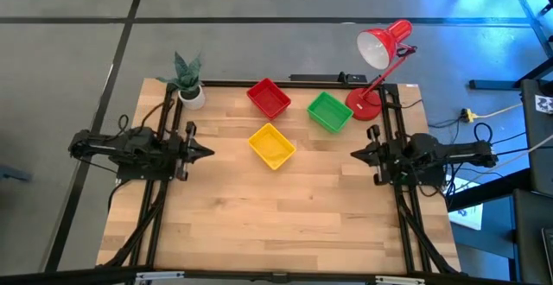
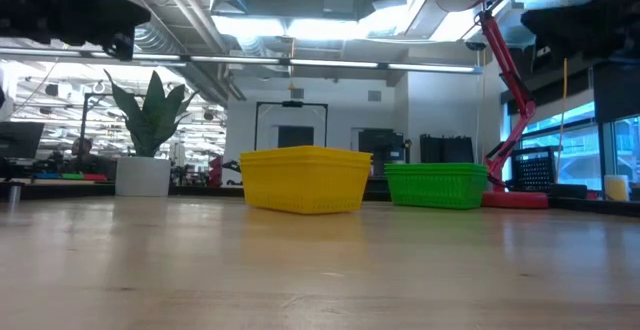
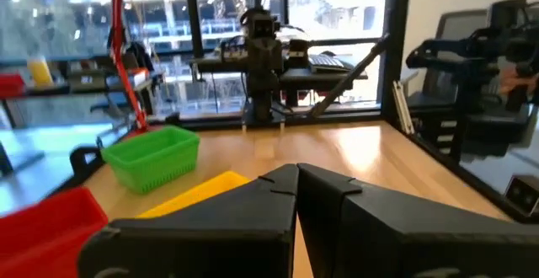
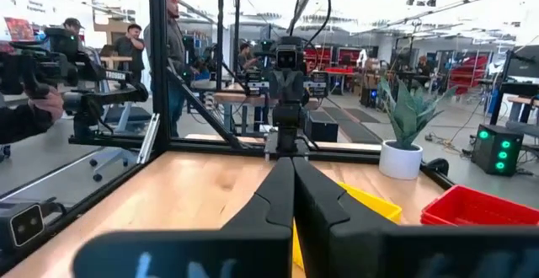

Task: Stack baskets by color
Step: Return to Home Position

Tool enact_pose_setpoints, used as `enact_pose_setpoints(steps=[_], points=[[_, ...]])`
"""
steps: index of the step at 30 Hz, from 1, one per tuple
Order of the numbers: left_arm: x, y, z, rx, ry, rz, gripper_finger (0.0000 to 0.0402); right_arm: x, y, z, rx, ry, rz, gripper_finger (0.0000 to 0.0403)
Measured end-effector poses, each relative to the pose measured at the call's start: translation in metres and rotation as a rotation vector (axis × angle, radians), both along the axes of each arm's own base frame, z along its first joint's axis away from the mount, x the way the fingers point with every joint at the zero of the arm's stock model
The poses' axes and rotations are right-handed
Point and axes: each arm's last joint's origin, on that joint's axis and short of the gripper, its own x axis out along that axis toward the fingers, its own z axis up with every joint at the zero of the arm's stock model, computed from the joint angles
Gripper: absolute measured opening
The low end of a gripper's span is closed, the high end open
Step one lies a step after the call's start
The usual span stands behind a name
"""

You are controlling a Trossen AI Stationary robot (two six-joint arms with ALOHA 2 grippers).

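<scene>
While left claw [image 1: 210, 152], right claw [image 1: 353, 155] hang pinched, baskets [image 1: 272, 145] sit apart.

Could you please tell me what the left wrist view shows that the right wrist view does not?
Only the left wrist view shows the green baskets and the red lamp. Only the right wrist view shows the potted plant. Both show the yellow baskets and red baskets, and each faces the opposite arm, the right arm or the left arm.

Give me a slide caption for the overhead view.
Red basket, yellow basket, green basket clustered far-centre; left gripper and right gripper shut, flanking.
</scene>
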Motion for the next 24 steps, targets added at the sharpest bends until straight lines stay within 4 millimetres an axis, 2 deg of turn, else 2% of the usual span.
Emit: enact_pose_setpoints(steps=[3,13,19,24], points=[[0.002,-0.001,-0.005,0.053,-0.011,-0.007,0.0000,0.002,0.000,-0.007,-0.011,0.004,-0.003,0.0000],[0.009,-0.002,-0.033,0.067,0.044,-0.033,0.0000,0.002,0.000,-0.006,-0.032,0.001,0.004,0.0000],[0.009,-0.002,-0.035,0.089,0.066,-0.038,0.0000,0.002,0.001,-0.008,-0.036,0.015,0.018,0.0000],[0.009,-0.002,-0.035,0.042,0.071,-0.032,0.0000,0.003,0.001,-0.016,-0.024,0.099,0.014,0.0006]])
